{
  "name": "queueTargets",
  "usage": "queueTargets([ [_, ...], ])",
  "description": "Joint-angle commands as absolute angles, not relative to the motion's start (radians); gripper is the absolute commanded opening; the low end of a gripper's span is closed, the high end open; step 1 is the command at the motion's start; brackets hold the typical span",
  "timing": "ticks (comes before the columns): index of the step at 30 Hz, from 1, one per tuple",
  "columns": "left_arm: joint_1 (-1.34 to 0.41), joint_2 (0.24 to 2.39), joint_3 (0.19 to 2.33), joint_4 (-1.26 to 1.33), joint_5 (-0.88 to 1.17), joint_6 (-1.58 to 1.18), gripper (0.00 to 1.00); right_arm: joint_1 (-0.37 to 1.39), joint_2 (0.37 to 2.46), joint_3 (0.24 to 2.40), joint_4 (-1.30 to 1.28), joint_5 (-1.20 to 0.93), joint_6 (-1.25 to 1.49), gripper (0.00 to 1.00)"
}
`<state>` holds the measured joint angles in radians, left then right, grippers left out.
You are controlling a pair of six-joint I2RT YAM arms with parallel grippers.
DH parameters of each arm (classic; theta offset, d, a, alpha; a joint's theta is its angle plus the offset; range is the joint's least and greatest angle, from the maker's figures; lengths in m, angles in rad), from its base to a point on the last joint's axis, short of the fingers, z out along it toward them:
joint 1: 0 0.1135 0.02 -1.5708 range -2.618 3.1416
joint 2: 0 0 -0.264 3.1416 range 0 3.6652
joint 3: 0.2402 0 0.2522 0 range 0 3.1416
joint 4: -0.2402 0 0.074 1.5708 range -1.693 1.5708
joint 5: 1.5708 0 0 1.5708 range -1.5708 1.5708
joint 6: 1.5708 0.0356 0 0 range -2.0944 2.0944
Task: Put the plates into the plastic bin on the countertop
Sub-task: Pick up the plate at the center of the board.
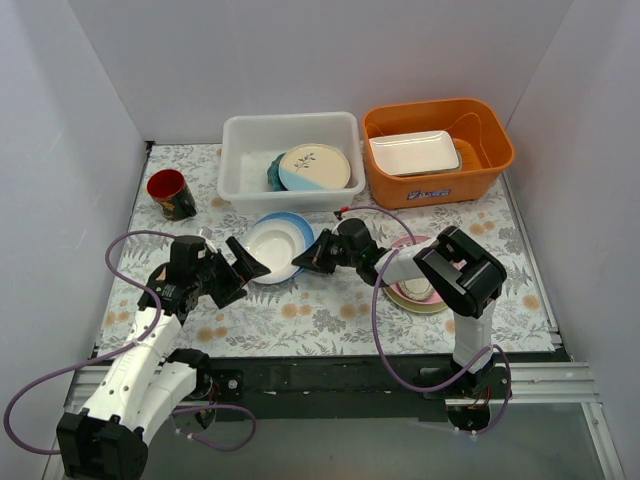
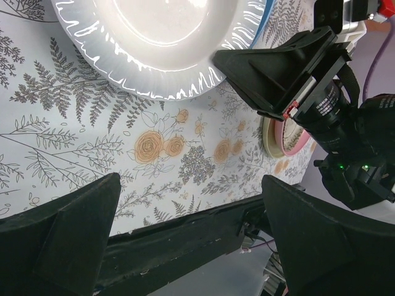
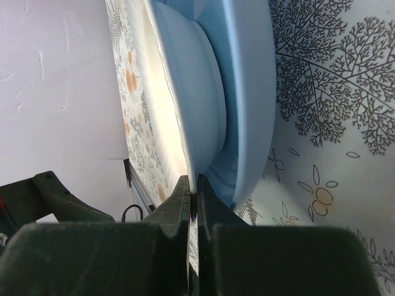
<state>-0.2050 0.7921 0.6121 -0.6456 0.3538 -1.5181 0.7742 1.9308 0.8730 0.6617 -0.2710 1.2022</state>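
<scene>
A white plate (image 1: 272,245) lies on a light blue plate (image 1: 301,223) on the fern-printed countertop (image 1: 330,310), just in front of the plastic bin (image 1: 240,190). Inside the bin lie a cream leaf-patterned plate (image 1: 315,167) and a teal one (image 1: 272,172). My right gripper (image 1: 300,262) is shut on the white plate's near right rim; in the right wrist view its jaws (image 3: 193,185) pinch that thin edge (image 3: 185,92) above the light blue plate (image 3: 250,80). My left gripper (image 1: 240,275) stands open at the plate's left side, nothing between its fingers (image 2: 190,185).
An orange tub (image 1: 480,165) holding a white rectangular tray (image 1: 413,152) stands at the back right. A red cup (image 1: 172,193) sits at the left. A stack of plates with a pink one on top (image 1: 415,290) lies under my right arm. White walls close in on three sides.
</scene>
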Motion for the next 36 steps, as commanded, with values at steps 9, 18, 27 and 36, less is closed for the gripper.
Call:
queueTargets([
  [9,-0.209,0.727,0.673,-0.664,0.334,-1.536,0.98,0.775,1.743,0.753,0.712,-0.241,1.198,0.01],
  [18,-0.207,0.730,0.686,-0.692,0.305,-1.529,0.98,0.776,1.531,0.658,0.680,-0.238,1.183,0.01],
  [27,-0.207,0.735,0.620,-0.632,0.308,-1.565,0.98,0.775,1.338,0.633,0.597,-0.236,1.187,0.01],
  [36,-0.207,0.756,0.551,-0.444,0.342,-1.652,0.92,0.776,1.324,0.649,0.638,-0.304,1.232,0.01],
])
